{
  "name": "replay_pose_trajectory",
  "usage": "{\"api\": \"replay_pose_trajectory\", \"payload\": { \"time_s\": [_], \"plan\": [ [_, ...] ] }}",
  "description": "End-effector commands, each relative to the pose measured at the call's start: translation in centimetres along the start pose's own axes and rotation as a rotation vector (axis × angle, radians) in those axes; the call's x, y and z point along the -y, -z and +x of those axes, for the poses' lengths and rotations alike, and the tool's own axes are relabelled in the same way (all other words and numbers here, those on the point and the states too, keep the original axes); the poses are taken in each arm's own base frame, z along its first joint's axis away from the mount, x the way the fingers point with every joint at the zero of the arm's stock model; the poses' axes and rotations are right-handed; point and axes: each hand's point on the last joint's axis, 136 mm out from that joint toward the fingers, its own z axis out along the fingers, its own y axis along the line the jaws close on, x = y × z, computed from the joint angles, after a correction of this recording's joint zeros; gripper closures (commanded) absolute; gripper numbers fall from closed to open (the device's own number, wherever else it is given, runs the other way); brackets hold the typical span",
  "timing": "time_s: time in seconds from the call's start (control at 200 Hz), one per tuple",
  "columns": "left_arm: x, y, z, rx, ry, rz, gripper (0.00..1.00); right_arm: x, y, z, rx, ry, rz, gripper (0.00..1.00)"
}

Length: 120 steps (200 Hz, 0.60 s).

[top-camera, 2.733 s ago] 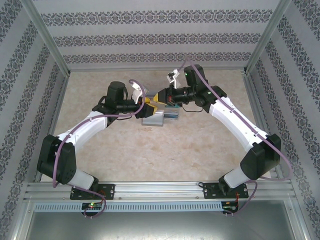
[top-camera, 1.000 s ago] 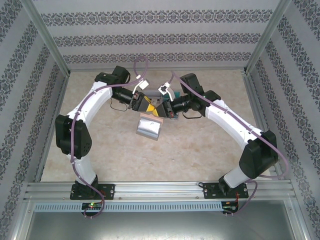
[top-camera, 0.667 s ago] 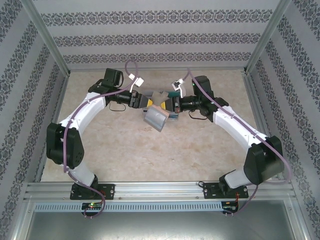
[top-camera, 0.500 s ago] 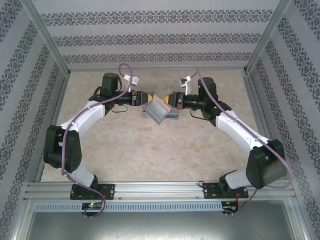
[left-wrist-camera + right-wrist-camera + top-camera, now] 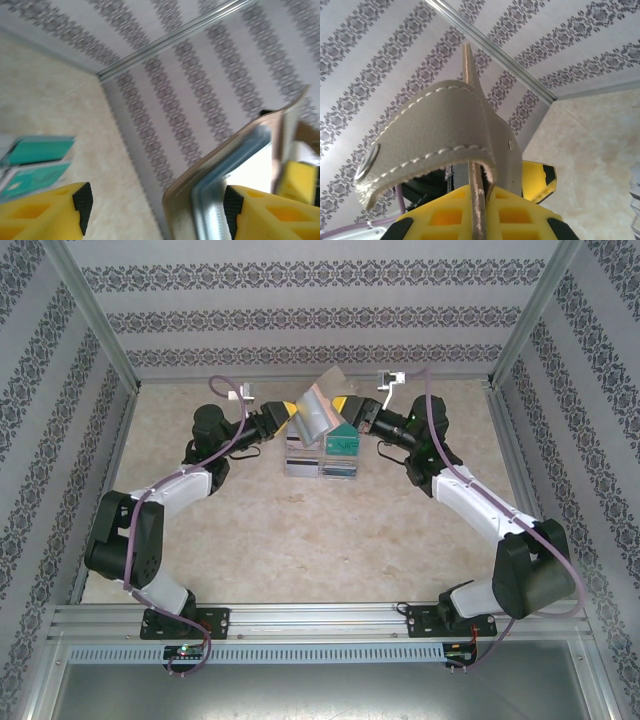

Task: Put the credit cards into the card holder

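Note:
The card holder [image 5: 314, 410], a grey wallet, hangs in the air above the far part of the table, between both grippers. My right gripper [image 5: 346, 408] is shut on one leaf of it, and the snap strap curls over the fingers in the right wrist view [image 5: 440, 132]. My left gripper [image 5: 284, 417] is open. In the left wrist view the card holder's [image 5: 220, 167] bluish inside edge stands between the jaws, close to the right pad [image 5: 233, 206]. Teal credit cards [image 5: 342, 445] and a white-grey one with a dark stripe [image 5: 300, 463] lie in the tray below.
A clear compartment tray [image 5: 322, 476] sits on the beige table just in front of the raised wallet. The patterned back wall [image 5: 320, 315] and metal frame posts stand close behind both grippers. Teal cards [image 5: 36, 150] lie at the left of the left wrist view.
Both arms have carried the wallet up and toward the back wall, uncovering the tray. The left jaws have spread apart; the right gripper has kept its grip.

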Motion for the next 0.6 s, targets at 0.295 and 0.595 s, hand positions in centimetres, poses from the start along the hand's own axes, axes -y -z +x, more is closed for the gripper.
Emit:
{"api": "replay_pose_trajectory", "payload": {
  "time_s": [0.295,0.595],
  "plan": [
    [8.6,-0.4,-1.3,-0.013,-0.046,0.319,0.42,0.0,1.4,-4.1,0.163,-0.019,-0.039,1.00],
    [10.8,-1.3,-0.7,-0.067,-0.066,0.396,0.53,-0.6,1.3,-4.6,0.173,-0.028,-0.077,1.00]
  ]
}}
